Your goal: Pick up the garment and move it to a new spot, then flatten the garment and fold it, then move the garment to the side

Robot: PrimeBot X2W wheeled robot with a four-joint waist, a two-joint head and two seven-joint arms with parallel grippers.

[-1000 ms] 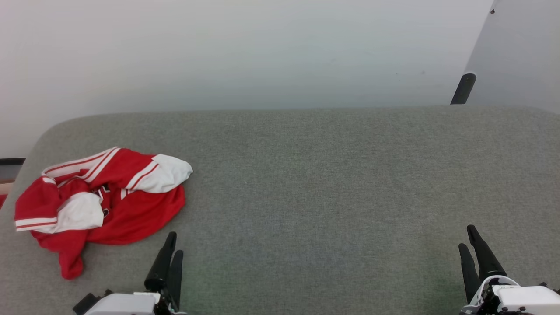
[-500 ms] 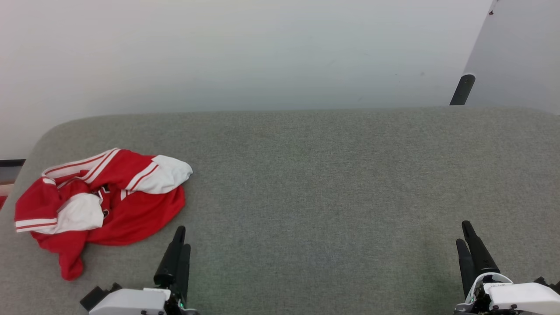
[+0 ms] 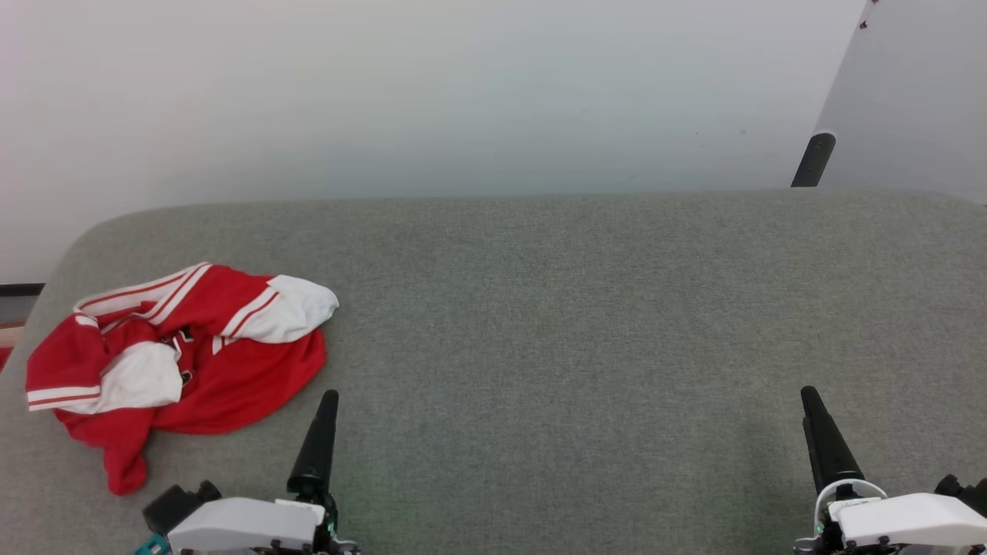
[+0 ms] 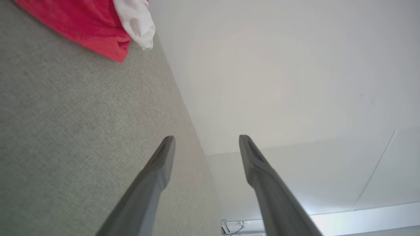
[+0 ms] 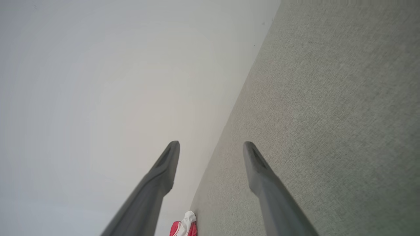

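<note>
1. Left gripper (image 3: 327,401): fingers spread, nothing between them, sitting at the near edge of the worktop (image 3: 540,308).
2. Garment (image 3: 193,362): crumpled heap by the worktop's left edge, ahead and left of that gripper. Near it, not touching.
3. The heap's long axis runs roughly left-right, and its right end is closest to the fingers.
4. Right gripper (image 3: 810,397): also released and empty, toward the near right corner, well apart from the garment. My call: the left arm takes the pick.
</note>
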